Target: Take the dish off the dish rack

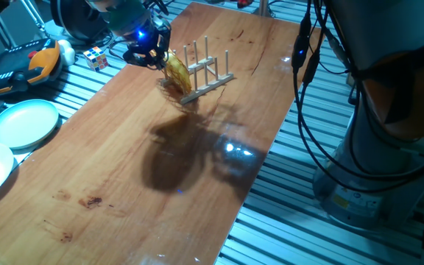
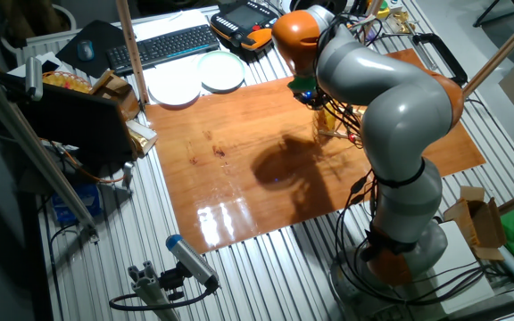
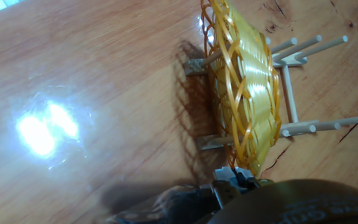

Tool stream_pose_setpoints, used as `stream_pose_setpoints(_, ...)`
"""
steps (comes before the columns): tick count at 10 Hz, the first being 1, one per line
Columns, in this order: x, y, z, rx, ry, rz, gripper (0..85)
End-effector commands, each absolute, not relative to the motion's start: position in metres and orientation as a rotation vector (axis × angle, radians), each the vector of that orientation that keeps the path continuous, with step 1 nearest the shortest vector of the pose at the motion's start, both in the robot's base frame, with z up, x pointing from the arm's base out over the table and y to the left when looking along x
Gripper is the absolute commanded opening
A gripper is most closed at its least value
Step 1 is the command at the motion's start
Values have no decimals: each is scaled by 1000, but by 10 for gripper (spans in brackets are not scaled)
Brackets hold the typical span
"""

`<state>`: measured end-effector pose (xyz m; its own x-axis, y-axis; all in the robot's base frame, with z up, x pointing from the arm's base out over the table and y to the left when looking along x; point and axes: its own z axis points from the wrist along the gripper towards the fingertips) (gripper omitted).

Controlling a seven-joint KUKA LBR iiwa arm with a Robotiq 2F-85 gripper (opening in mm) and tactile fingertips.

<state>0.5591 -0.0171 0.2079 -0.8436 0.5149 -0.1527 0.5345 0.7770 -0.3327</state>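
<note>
The fingers sit right at the scalloped rim of the dish, seen in the hand view as a small dark tip touching or nearly touching the wicker edge. They look pinched on that rim; the blurred hand body covers the bottom of the picture and no gap is visible. In one fixed view the gripper hangs just at the upper edge of the dish, its blue light glowing.

And the dish stands on edge in the dish rack, wedged between the thin upright pegs near one end of it, leaning a little. The rack's base rails rest flat on the wooden table, toward its far end. In the other fixed view the arm bends over the rack and hides most of it.

This looks like the release step: the hand is at the rim, the dish not yet let go. The next move probably calls for letting go of the open weave, so the dish stays between the pegs, without dragging the light rack along.
</note>
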Motion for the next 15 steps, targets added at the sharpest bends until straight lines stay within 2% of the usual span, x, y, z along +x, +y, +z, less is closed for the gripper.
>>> stream_pose_setpoints(1, 559, -17, 208, 855, 2910, -576, 7)
stream_pose_setpoints(2, 559, -16, 209, 864, 2878, -601, 7)
stream_pose_setpoints(3, 559, -15, 210, 887, 2860, -605, 113)
stream_pose_setpoints(5, 558, -13, 210, 945, 2835, -590, 387)
stream_pose_setpoints(6, 559, -14, 209, 980, 2815, -582, 467)
stream_pose_setpoints(7, 560, -16, 207, 1024, 2790, -579, 503)
stream_pose_setpoints(15, 557, -37, 182, 1254, 2643, -613, 480)
